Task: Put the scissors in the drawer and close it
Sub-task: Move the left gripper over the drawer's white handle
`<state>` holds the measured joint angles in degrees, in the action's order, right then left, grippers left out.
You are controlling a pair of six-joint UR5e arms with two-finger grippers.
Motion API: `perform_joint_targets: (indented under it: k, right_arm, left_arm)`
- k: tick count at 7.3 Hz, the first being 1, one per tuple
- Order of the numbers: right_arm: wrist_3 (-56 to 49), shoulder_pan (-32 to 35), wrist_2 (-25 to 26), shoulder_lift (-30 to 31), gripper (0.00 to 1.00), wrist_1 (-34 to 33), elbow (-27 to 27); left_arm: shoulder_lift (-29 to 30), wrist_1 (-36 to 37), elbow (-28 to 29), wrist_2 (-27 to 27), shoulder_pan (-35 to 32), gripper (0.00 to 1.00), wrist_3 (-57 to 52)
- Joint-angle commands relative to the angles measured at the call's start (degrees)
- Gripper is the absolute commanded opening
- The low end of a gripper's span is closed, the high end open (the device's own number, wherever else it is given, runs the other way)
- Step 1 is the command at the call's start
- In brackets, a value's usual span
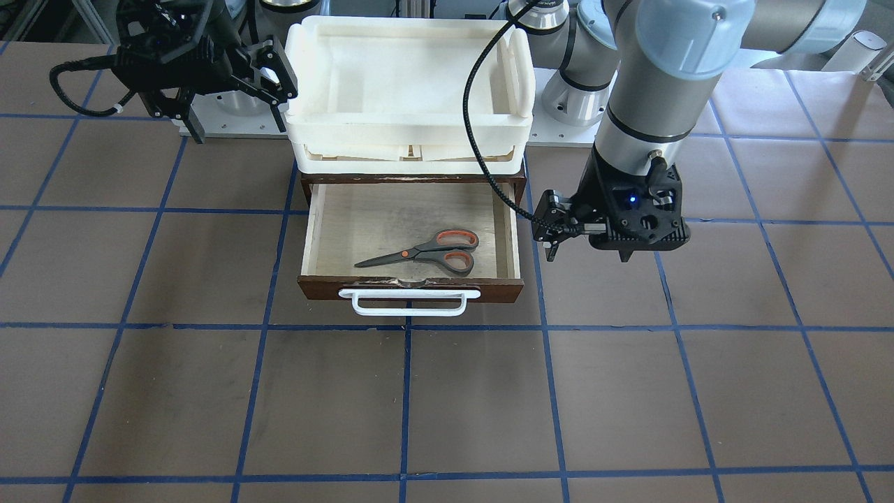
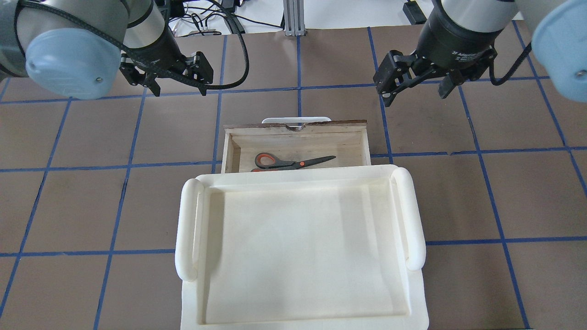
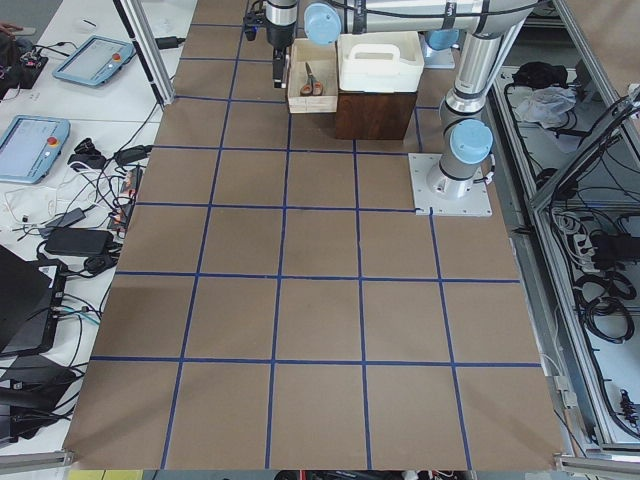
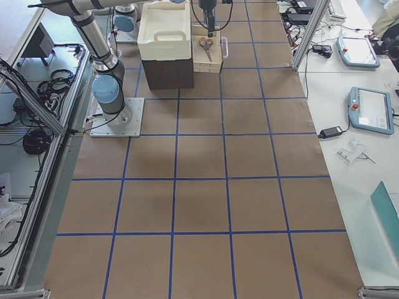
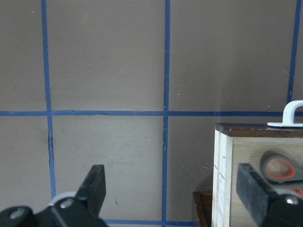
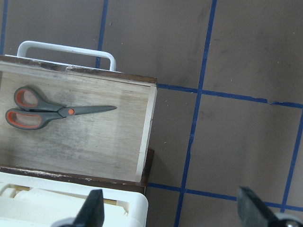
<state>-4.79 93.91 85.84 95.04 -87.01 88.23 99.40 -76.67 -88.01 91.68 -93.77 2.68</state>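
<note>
The scissors (image 1: 426, 253) lie flat inside the open drawer (image 1: 412, 288), handles toward the robot's left. They also show in the overhead view (image 2: 289, 162), the right wrist view (image 6: 52, 111), and partly in the left wrist view (image 5: 279, 168). The drawer (image 2: 298, 127) is pulled out from under the cream trays, with its white bar handle (image 1: 408, 302) at the front. My left gripper (image 1: 559, 229) is open and empty beside the drawer's left side, above the table (image 5: 175, 198). My right gripper (image 1: 279, 75) is open and empty, raised beyond the drawer's right side (image 6: 173, 213).
Stacked cream-white plastic trays (image 2: 298, 238) sit on the dark brown cabinet (image 3: 375, 115) above the drawer. The brown table has a blue tape grid (image 1: 405, 405). The robot's bases (image 1: 580, 84) stand behind the cabinet. Tablets and cables (image 3: 30, 140) lie on side benches.
</note>
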Motion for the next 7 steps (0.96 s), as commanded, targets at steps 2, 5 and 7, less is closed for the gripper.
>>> perform_joint_targets:
  k: [2, 5, 7]
  right_arm:
    - [1.3, -0.5, 2.9, 0.2, 1.00, 1.5, 0.5]
    - [5.0, -0.9, 4.7, -0.7, 1.00, 1.5, 0.5]
    - [4.9, -1.0, 4.2, -0.7, 1.00, 1.5, 0.5]
  left_arm:
    - [7.6, 9.7, 0.6, -1.1, -4.2, 1.00, 5.6]
    - [14.4, 16.7, 0.8, -0.5, -7.9, 1.00, 9.4]
    - [17.6, 17.7, 2.1, -0.3, -10.1, 1.00, 13.2]
